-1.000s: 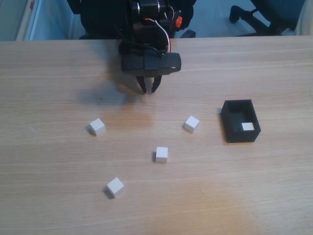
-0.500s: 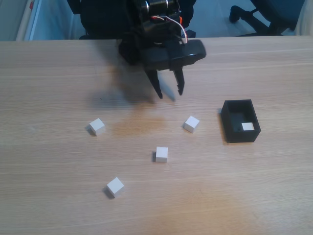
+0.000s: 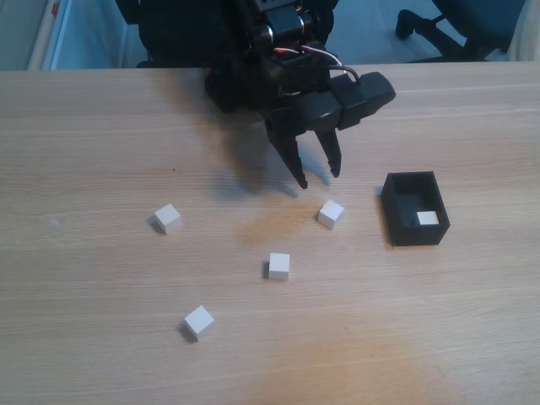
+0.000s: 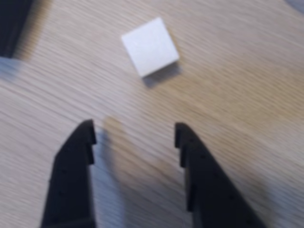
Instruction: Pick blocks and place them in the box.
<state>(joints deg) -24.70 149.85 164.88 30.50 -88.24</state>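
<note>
Four white blocks lie loose on the desk (image 3: 101, 126) in the fixed view — one (image 3: 331, 213) just below the gripper (image 3: 318, 175), one (image 3: 279, 265) lower toward the middle, one (image 3: 167, 218) off to the left, one (image 3: 199, 321) nearest the bottom edge. We see a fifth block (image 3: 429, 218) inside the black box (image 3: 396, 221) at the right. The gripper hangs with its jaws spread apart and nothing between them — in the wrist view (image 4: 134, 134) the nearest block (image 4: 150, 46) sits just ahead of its tips.
</note>
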